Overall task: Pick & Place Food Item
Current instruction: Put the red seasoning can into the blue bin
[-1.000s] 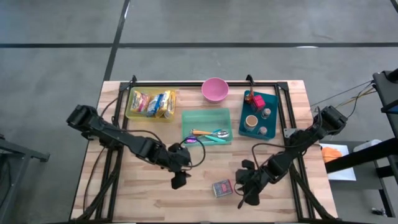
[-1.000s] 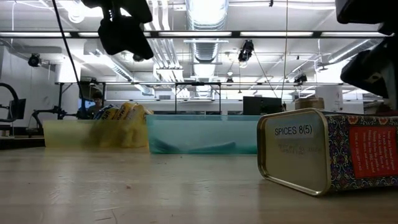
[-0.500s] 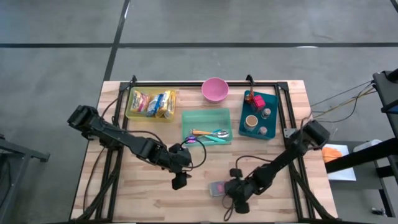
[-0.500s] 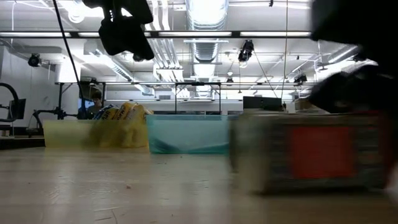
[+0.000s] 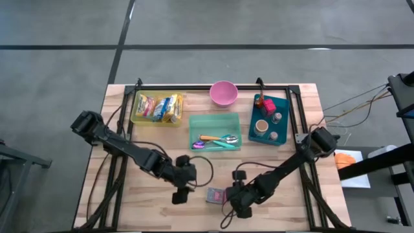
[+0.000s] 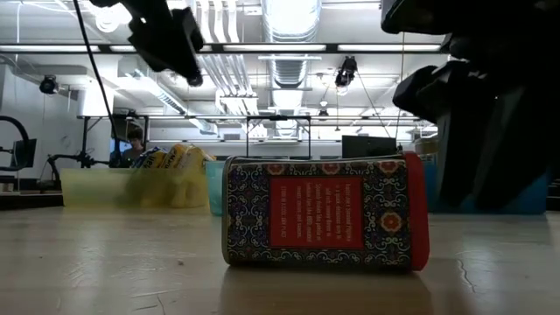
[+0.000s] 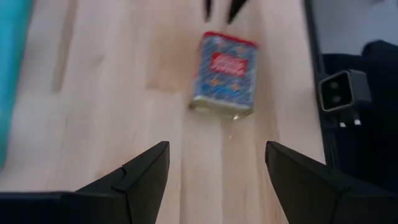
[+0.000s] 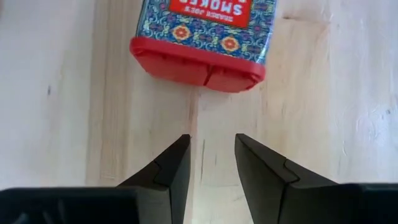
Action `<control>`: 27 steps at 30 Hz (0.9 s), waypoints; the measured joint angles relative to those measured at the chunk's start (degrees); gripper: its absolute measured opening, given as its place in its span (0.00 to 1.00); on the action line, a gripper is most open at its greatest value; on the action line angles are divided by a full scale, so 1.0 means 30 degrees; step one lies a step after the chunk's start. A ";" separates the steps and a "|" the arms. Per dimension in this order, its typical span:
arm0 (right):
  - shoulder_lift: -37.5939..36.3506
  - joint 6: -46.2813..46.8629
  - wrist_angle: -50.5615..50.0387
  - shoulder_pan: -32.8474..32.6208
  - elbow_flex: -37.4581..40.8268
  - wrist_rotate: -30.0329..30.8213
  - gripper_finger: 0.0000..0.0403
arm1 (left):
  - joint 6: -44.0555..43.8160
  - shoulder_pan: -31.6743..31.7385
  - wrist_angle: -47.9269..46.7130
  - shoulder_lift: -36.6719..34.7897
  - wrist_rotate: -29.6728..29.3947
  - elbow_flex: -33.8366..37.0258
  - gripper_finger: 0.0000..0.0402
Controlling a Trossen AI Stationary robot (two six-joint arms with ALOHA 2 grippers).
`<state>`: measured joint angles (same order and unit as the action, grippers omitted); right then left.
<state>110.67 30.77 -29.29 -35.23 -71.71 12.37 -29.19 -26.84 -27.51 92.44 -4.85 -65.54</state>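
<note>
Desk [image 5: 129,207]: light wood planks, dark frame rails.
Green bin [image 5: 214,123]: mid-desk, cutlery inside.
Yellow bin [image 5: 137,116]: far left corner, snack packets inside.
Teal tray [image 5: 283,107]: far right, small jars on it.
Pink bowl [image 5: 223,93]: far edge, between bins and tray.
Left gripper [image 5: 179,196]: raised, fingers spread, empty, just left of tin.
Right gripper [image 8: 211,163]: low, fingers slightly parted, empty, just short of tin's red lid.
Spice tin [image 5: 215,195]: lying flat on desk, near edge, between both grippers.
</note>
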 joint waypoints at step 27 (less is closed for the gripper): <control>0.0022 -0.1313 0.5013 0.0466 -0.0026 0.1102 0.31 | 0.3789 -0.0236 0.0474 0.6554 -0.0344 -0.4181 0.68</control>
<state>110.74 26.83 -14.25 -33.83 -71.79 15.67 -17.82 -27.55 -26.08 112.10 -5.88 -78.08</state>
